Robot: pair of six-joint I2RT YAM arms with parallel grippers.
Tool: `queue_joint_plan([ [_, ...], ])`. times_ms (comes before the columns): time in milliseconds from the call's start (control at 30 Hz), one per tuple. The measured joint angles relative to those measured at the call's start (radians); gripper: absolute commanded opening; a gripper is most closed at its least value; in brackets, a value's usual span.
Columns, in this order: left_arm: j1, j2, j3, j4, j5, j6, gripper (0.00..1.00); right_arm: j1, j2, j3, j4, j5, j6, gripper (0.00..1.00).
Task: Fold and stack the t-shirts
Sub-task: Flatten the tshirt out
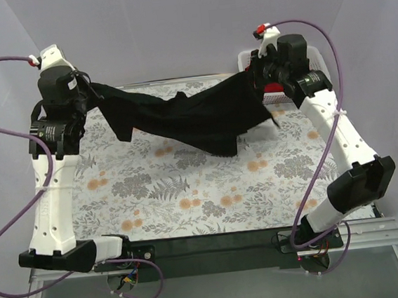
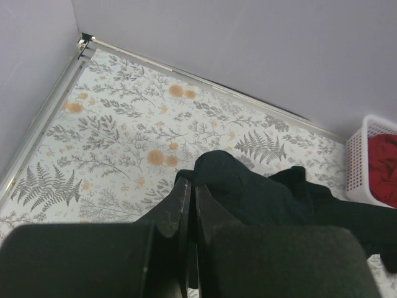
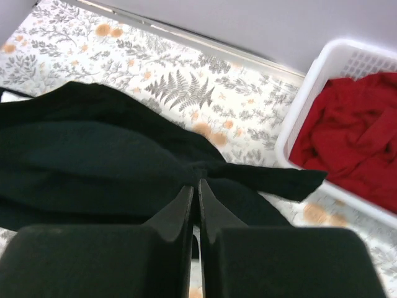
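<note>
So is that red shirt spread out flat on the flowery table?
No, the red t-shirt lies bunched up inside the white basket.

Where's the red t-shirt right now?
The red t-shirt lies crumpled in the white basket at the far right corner of the table, right of the black t-shirt in the right wrist view.

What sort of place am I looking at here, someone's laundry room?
More likely a robot lab bench: a left arm and right arm bolted to a walled-in table, holding a black t-shirt up between them, near a laundry basket.
</note>
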Motion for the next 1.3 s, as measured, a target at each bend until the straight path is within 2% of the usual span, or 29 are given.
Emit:
queue_joint_plan([
  [33,0.000,-0.020,-0.001,-0.006,0.004,-0.006,0.00,0.003,0.029,0.066,-0.021,0.004,-0.023,0.14],
  [67,0.000,-0.038,-0.009,-0.012,0.010,-0.013,0.00,0.006,0.058,0.113,-0.039,0.007,-0.039,0.29],
  [167,0.001,-0.094,-0.127,0.008,0.031,-0.035,0.00,0.010,0.165,0.214,-0.072,0.020,-0.065,0.47],
  [300,0.001,-0.132,-0.399,0.054,0.056,-0.061,0.00,0.011,0.275,0.208,-0.108,0.031,-0.066,0.48],
  [433,0.008,-0.114,-0.633,0.100,0.062,-0.077,0.00,0.015,0.259,0.029,-0.135,0.005,-0.072,0.48],
  [567,0.036,-0.140,-0.767,0.164,0.043,-0.092,0.00,0.039,0.218,-0.159,-0.125,-0.045,-0.092,0.49],
  [667,0.064,-0.171,-0.816,0.216,0.037,-0.109,0.00,0.067,0.221,-0.224,-0.124,-0.081,-0.101,0.49],
  [833,0.090,-0.179,-0.823,0.280,0.043,-0.132,0.00,0.098,0.282,-0.226,-0.072,-0.155,-0.102,0.49],
  [1067,0.090,-0.177,-0.823,0.311,0.068,-0.140,0.00,0.100,0.420,-0.239,0.005,-0.188,-0.080,0.49],
  [1300,0.092,-0.142,-0.823,0.323,0.074,-0.149,0.00,0.100,0.478,-0.231,0.056,-0.219,-0.051,0.47],
])
